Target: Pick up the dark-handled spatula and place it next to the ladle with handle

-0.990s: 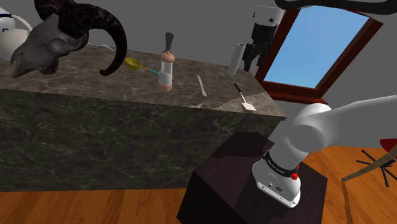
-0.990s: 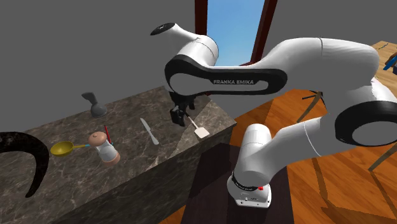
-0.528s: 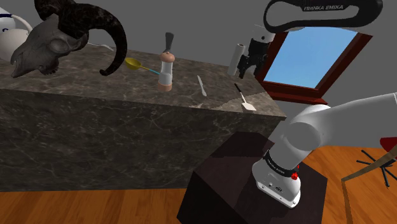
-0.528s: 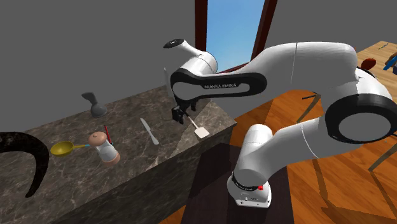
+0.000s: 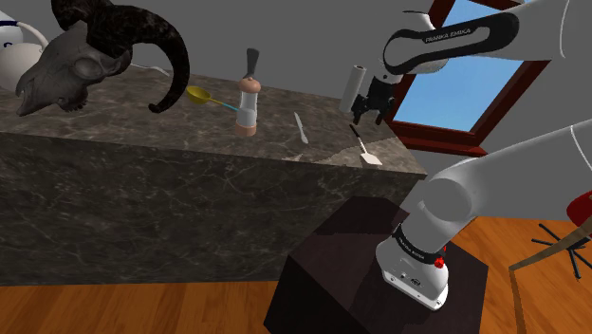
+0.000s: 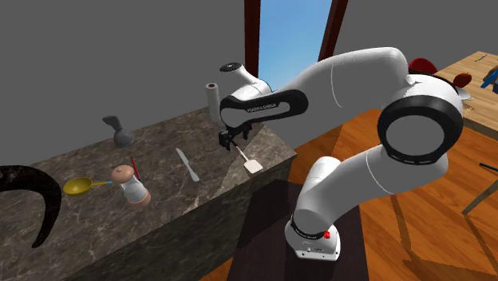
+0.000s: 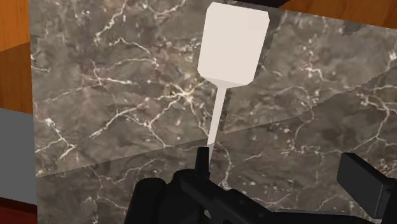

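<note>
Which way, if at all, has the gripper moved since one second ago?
Yes. In the shoulder view the gripper has come down and leftward, and is now closer to the spatula, which has stayed in place on the counter.

Dim, flat light; a straight-edged shadow crosses the dark white-veined marble counter (image 7: pixel 95 95); the red-framed blue window (image 5: pixel 455 95) shines brightest.

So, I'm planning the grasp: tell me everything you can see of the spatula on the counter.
The spatula has a flat, squarish white blade, a thin pale neck and a dark handle. It lies flat on the dark marbled counter near its corner, blade toward the edge. The open gripper hangs over the handle, not clasping it.
</note>
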Controlling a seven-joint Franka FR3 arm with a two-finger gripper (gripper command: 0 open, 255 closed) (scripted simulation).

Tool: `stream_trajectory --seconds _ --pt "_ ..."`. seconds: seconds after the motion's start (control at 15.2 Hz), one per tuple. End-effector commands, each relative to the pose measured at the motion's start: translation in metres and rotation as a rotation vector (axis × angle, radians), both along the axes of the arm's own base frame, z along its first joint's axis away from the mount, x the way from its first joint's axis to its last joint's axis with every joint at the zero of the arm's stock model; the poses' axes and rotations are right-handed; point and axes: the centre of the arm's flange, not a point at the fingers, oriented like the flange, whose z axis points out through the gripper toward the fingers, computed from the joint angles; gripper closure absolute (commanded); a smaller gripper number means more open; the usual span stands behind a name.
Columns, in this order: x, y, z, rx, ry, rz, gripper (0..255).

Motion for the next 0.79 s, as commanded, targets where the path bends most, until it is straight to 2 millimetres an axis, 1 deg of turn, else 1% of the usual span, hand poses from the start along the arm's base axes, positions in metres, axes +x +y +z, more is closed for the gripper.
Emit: stream_trajectory --seconds 0.0,0.26,0.73 --pt "-0.002 -0.019 -0.020 0.001 -0.022 -0.059 0" --pt "-0.004 -0.057 -0.054 0.006 -0.059 -0.169 0" --pt "-0.002 -0.059 -0.091 0.006 -0.059 -0.169 0"
